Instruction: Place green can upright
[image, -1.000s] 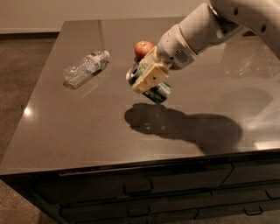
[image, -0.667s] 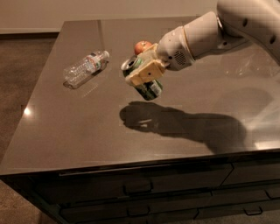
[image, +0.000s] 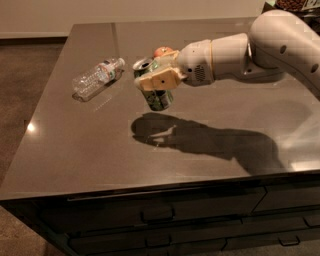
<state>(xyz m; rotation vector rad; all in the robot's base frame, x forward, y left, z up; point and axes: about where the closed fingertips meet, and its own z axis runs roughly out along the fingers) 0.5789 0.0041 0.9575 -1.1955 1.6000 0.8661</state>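
The green can (image: 156, 98) is held in the air above the dark counter (image: 100, 145), nearly upright with its silver top tilted a little to the left. My gripper (image: 159, 80) is shut on the can, its beige fingers (image: 161, 81) clamped across the can's middle. The white arm (image: 250, 50) reaches in from the right. The can's shadow falls on the counter just below it.
A clear plastic water bottle (image: 96, 77) lies on its side at the left of the counter. A red apple (image: 163, 51) sits behind the gripper, partly hidden by it. Drawers (image: 160, 215) run along the counter's front.
The gripper has carried the can to the left and turned it closer to upright; the shadow has shifted left with it. The bottle and the apple have not moved.
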